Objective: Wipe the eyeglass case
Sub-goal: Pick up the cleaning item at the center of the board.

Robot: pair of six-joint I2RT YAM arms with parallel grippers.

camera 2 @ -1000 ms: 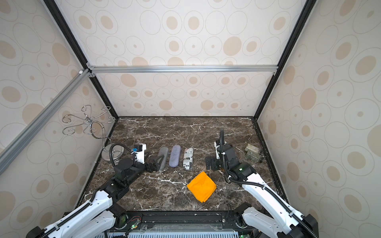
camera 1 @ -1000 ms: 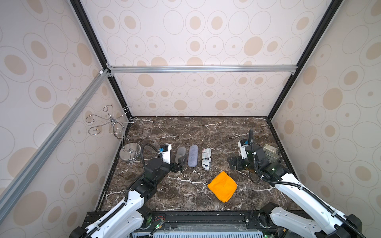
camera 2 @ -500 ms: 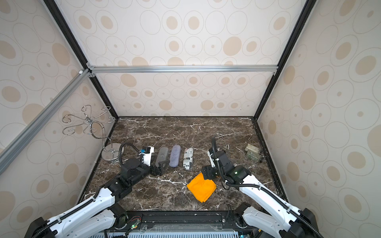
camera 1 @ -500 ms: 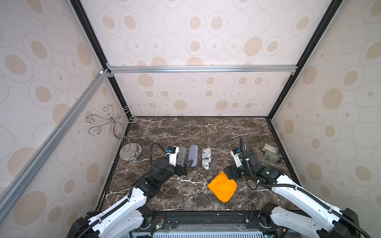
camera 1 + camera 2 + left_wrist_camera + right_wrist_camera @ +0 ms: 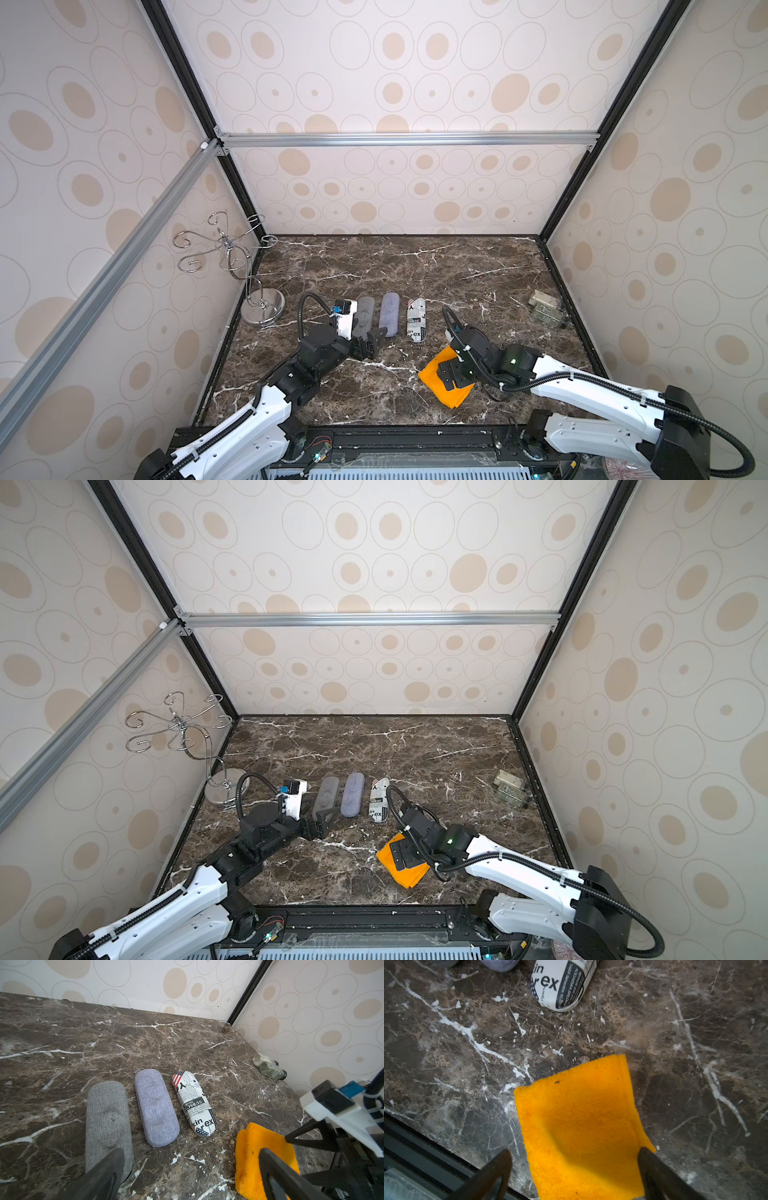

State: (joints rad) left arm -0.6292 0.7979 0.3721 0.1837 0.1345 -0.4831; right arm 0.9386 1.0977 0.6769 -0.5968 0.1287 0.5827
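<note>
In both top views a dark marble tabletop [image 5: 415, 266] lies between walls [image 5: 395, 83] papered with beige ovals. At lower centre a grey case [image 5: 365, 316], a lilac case [image 5: 389, 313] and a newsprint case [image 5: 416, 319] lie side by side, long axes toward the back wall.

In the left wrist view the left hand [image 5: 190, 1151] is wide open and empty, one finger by the grey case's near end.

In the right wrist view the right hand [image 5: 574, 1150] stands open astride the orange cloth [image 5: 581, 1118], holding nothing.
</note>
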